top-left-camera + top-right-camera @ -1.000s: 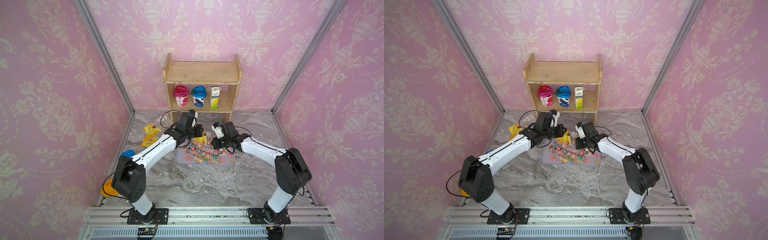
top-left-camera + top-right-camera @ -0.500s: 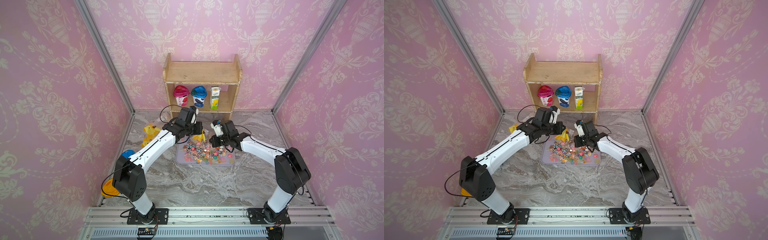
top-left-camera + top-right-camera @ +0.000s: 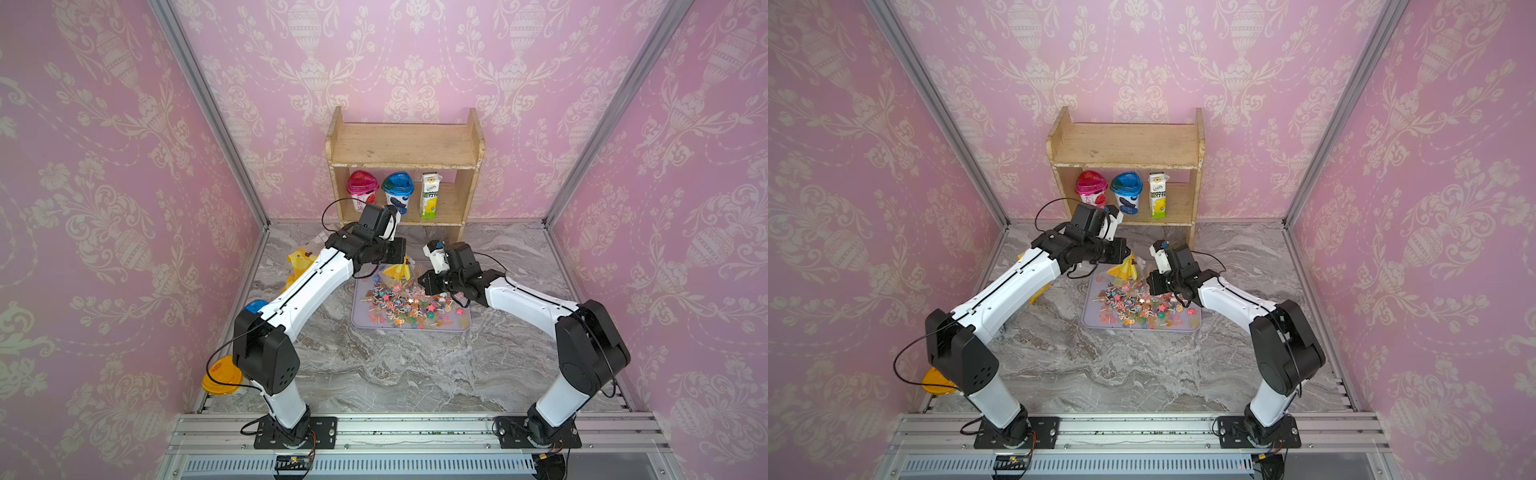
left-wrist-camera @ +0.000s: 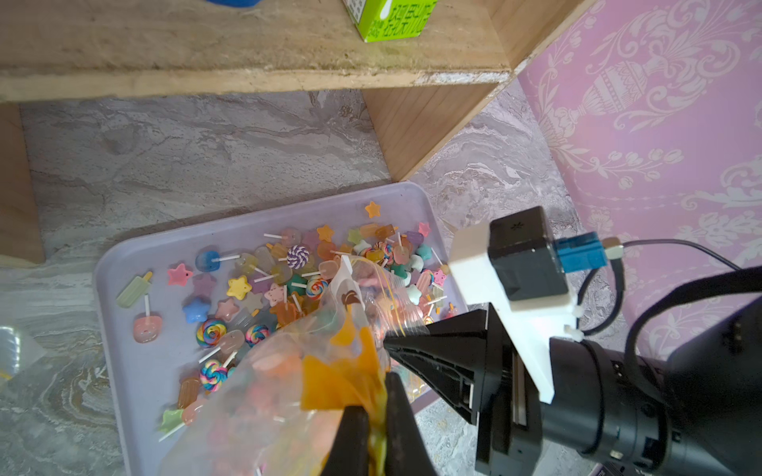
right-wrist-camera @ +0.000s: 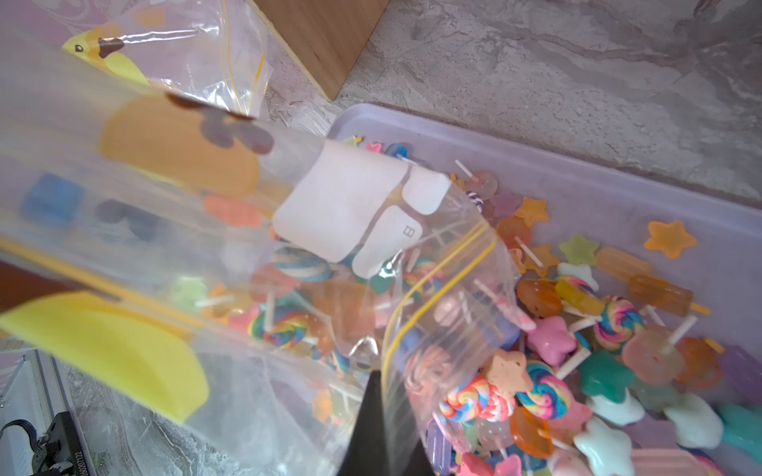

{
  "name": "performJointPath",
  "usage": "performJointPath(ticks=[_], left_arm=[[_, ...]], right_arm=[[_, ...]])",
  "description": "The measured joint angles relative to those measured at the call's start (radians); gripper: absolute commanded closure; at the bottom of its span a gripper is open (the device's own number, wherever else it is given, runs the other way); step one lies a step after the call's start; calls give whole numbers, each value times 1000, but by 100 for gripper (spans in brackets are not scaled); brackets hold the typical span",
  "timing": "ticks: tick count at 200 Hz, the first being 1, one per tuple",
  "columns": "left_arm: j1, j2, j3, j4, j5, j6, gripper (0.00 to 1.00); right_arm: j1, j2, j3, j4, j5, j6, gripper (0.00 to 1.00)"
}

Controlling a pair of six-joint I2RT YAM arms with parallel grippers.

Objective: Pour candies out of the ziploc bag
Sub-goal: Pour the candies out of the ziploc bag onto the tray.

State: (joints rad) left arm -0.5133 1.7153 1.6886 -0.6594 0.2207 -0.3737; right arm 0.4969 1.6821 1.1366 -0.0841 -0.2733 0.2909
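Note:
A clear ziploc bag (image 3: pixel 398 270) (image 3: pixel 1125 269) with yellow and orange print hangs tilted over a lilac tray (image 3: pixel 411 329) (image 3: pixel 1142 328). Its far end is pinched in my left gripper (image 4: pixel 377 395), which is shut on it (image 3: pixel 405 262). My right gripper (image 5: pixel 377 383) is shut on the bag's edge beside the yellow zip line (image 3: pixel 422 280). The bag's mouth (image 5: pixel 453 288) sits low over the tray. Many candies (image 3: pixel 399 305) (image 4: pixel 247 284) lie spread on the tray: swirl lollipops, stars, ice-lolly shapes. Several candies (image 5: pixel 288 325) still show inside the bag.
A wooden shelf (image 3: pixel 405 145) stands just behind the tray, holding a pink cup (image 3: pixel 362 189), a blue cup (image 3: pixel 397 189) and a carton (image 3: pixel 430 195). Another duck-print bag (image 3: pixel 299 262) lies to the left. An orange lid (image 3: pixel 220 376) and a blue object (image 3: pixel 255 306) sit by the left wall.
My left gripper has lifted its end of the bag a little, toward the shelf. The right gripper has shifted only slightly.

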Motion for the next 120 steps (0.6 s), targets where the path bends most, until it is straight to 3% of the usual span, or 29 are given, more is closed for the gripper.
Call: performJointPath(ticks=[120], left_arm=[[-8, 16, 114, -135, -36, 60, 100]], right_arm=[[-6, -5, -15, 66, -53, 29, 100]])
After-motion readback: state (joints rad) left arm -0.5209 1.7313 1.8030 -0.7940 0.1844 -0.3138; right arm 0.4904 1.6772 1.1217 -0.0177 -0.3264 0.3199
